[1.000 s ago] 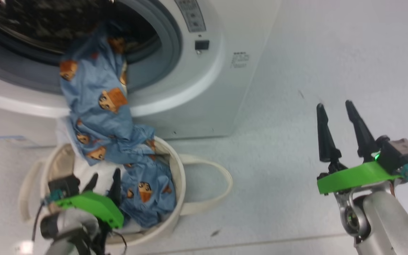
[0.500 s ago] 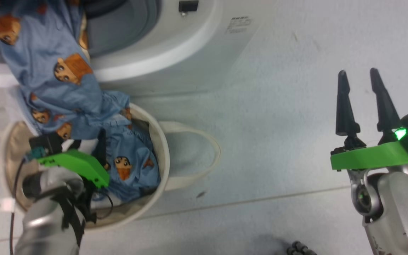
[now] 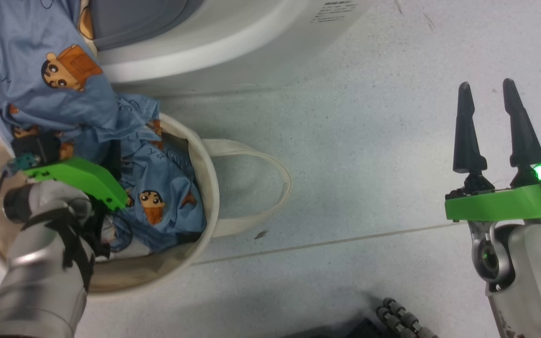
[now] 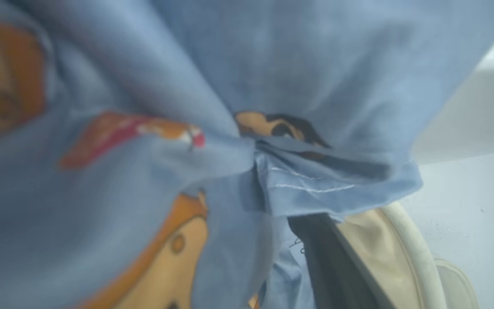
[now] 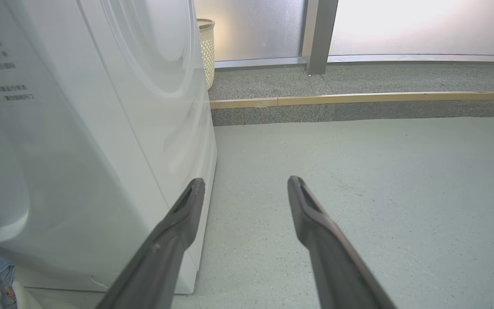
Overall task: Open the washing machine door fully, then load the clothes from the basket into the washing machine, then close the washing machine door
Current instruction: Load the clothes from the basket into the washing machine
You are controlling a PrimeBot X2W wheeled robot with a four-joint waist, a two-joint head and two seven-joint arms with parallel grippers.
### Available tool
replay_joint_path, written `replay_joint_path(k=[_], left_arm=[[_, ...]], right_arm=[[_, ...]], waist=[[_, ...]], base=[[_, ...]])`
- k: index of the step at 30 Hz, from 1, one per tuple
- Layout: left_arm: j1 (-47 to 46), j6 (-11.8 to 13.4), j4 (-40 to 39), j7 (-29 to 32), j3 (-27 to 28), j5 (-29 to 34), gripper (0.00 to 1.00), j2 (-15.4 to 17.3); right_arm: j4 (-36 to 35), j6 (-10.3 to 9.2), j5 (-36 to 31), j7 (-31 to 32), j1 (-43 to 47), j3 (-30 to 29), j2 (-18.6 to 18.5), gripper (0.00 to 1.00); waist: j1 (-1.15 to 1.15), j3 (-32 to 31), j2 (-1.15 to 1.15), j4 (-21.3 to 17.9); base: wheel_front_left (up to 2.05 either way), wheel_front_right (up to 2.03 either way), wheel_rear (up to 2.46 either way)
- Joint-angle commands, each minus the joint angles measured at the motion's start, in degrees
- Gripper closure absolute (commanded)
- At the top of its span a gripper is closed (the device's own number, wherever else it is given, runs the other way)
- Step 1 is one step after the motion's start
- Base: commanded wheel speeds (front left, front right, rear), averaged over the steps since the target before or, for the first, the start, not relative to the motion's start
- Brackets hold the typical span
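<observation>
**Step in hand: transferring the clothes to the drum.**

1. Position. My left claw [image 3: 115, 162] was down inside the basket [image 3: 207, 164], buried in the clothes [image 3: 167, 188]. The light-blue fabric ran from the grey gasket [image 3: 134, 19] of the washing machine [image 3: 214, 51] down over the machine's front and into the basket, so the load was partly up and partly trailing.

2. Grip state. In the left wrist view the folds drew together to one tight point ahead of my fingers. One dark finger [image 4: 315, 253] showed below the hem and the other was covered. I judged the claw to be only starting to close on a gathered fold, though its exact gap was hidden.

3. Idle arm. My right claw [image 3: 485, 83] hung over the bare floor [image 3: 345, 141], well apart from the basket. Its fingers were spread wide and held nothing.

4. Recommended procedure. The lift called for raising the fold, once pinched, straight up until it cleared the basket rim. It then needed carrying past the gasket lip, deep into the drum, before release. A shallow drop risked the cloth sliding back out.

5. Caution. A thin pinch could slip under the weight of the hanging fabric.
</observation>
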Motion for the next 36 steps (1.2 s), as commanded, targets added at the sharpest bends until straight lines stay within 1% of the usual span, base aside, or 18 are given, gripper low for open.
replay_joint_path(k=[1, 2, 5, 8, 14, 17, 22, 28, 31, 36], left_arm=[[-0.2, 0.2, -0.3, -0.6, 1.0, 0.0, 0.02, 2.5], [-1.0, 0.8, -0.5, -0.7, 1.5, -0.2, 1.0, 2.8], [-1.3, 1.6, -3.8, -0.7, 2.8, 0.0, 1.0, 3.3], [0.0, 1.9, -7.7, -0.7, 4.0, 1.0, 1.0, 3.2], [4.2, 1.9, -16.2, -0.8, 6.7, 5.1, 1.0, 2.4], [5.8, 2.4, -20.1, -0.8, 8.8, 7.2, 1.0, 2.2], [5.8, 2.2, -22.7, -0.8, 11.9, 9.5, 1.0, 2.4], [2.9, 1.2, -27.3, -0.8, 13.5, 12.5, 1.0, 1.8], [1.2, 1.0, -27.4, -0.8, 13.7, 13.5, 1.0, 1.8], [-4.9, 1.0, -25.6, -0.8, 13.9, 15.8, 1.0, 2.8]], right_arm=[[-2.0, 0.03, -0.4, -0.7, 0.4, 0.4, -0.1, 0.0], [-2.2, 0.03, -0.5, -0.7, 0.4, 0.3, 0.0, 0.0], [-2.4, 0.03, -0.6, -0.7, 0.3, 0.1, 0.1, 0.0], [-2.1, 0.03, -0.6, -0.7, 0.3, 0.2, 0.3, 0.0], [-0.7, 0.03, 0.2, -0.7, 0.2, 1.1, 0.7, 0.0], [0.4, 0.03, 0.8, -0.7, 0.3, 1.7, 0.8, 0.0], [1.9, 0.03, 1.6, -0.7, 0.4, 3.0, 0.9, 0.0], [2.6, 0.03, 2.2, -0.7, 1.1, 3.5, 0.5, 0.0], [2.6, 0.03, 2.3, -0.7, 1.3, 3.5, 0.3, 0.0], [2.0, 0.03, 2.1, -0.7, 1.5, 3.6, -0.5, 0.0]], waist=[[0.0, 0.2, 0.0, 0.0], [0.0, 0.5, 0.0, 0.1], [0.0, 0.7, 0.0, 0.6], [0.0, -0.2, 0.0, 1.4], [0.0, -4.2, 0.0, 2.9], [0.0, -6.6, 0.0, 3.5], [0.0, -9.8, 0.0, 3.6], [0.0, -11.3, 0.0, 3.0], [0.0, -11.1, 0.0, 2.5], [0.0, -9.7, 0.0, 1.3]], base=[[0.0, 0.0, 0.0], [0.0, 0.0, 0.0], [0.0, 0.0, 0.0], [0.0, 0.0, 0.0], [0.0, 0.0, 0.0], [0.0, 0.0, 0.0], [0.0, 0.0, 0.0], [0.0, 0.0, 0.0], [0.0, 0.0, 0.0], [0.0, 0.0, 0.0]])
